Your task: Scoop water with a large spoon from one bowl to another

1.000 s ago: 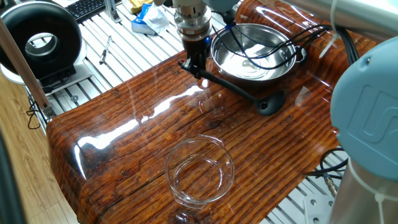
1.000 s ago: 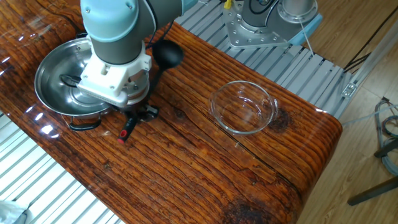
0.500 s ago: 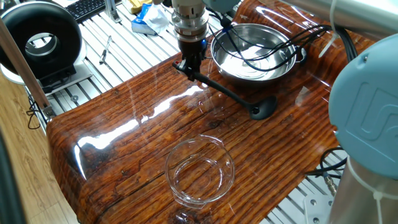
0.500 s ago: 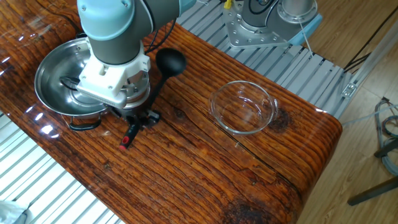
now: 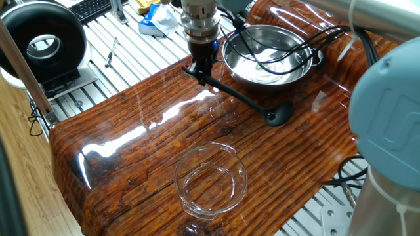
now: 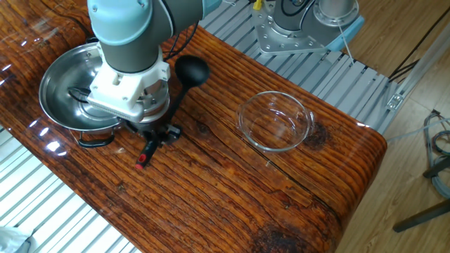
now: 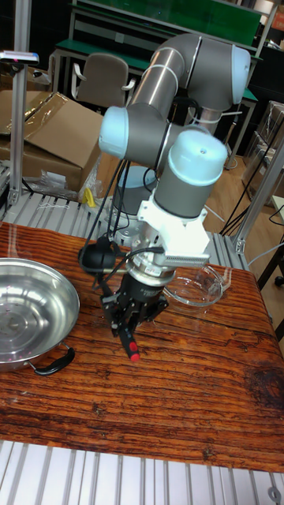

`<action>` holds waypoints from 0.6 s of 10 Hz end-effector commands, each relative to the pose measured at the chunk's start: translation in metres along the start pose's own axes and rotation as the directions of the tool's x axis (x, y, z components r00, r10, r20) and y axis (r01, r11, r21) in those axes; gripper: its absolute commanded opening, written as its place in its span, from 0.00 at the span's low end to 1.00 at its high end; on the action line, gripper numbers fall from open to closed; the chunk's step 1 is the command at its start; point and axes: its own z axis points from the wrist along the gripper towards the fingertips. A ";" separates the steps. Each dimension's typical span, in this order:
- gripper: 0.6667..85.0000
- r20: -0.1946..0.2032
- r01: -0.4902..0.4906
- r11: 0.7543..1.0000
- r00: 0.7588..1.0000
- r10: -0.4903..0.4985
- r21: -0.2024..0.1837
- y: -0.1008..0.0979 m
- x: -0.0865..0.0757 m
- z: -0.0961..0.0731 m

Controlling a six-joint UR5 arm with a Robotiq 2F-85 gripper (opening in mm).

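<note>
Beside the shiny steel bowl [image 5: 267, 56], the gripper [image 5: 201, 65] clamps the black plastic ladle [image 5: 244, 100]; it should keep the cup level when dipping.

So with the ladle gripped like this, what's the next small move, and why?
Probably swing the cup over the wide stainless-steel bowl and dip it. The hand grips the black plastic ladle near its red tip, but the cup sits outside the steel bowl, above the wooden table.

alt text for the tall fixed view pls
The gripper holds a black ladle by its handle above a wooden table, red tip down. A steel bowl sits at left; a glass bowl shows partly behind the arm.
</note>
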 end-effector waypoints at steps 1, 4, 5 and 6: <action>0.00 -0.011 0.023 1.000 1.000 -0.023 -0.013 0.013 0.016 -0.029; 0.00 0.015 0.097 0.995 0.995 -0.096 -0.019 0.007 0.019 -0.043; 0.00 0.006 0.084 0.996 0.996 -0.084 -0.007 0.006 0.026 -0.048; 0.00 -0.004 0.068 0.998 0.998 -0.068 0.017 0.004 0.034 -0.054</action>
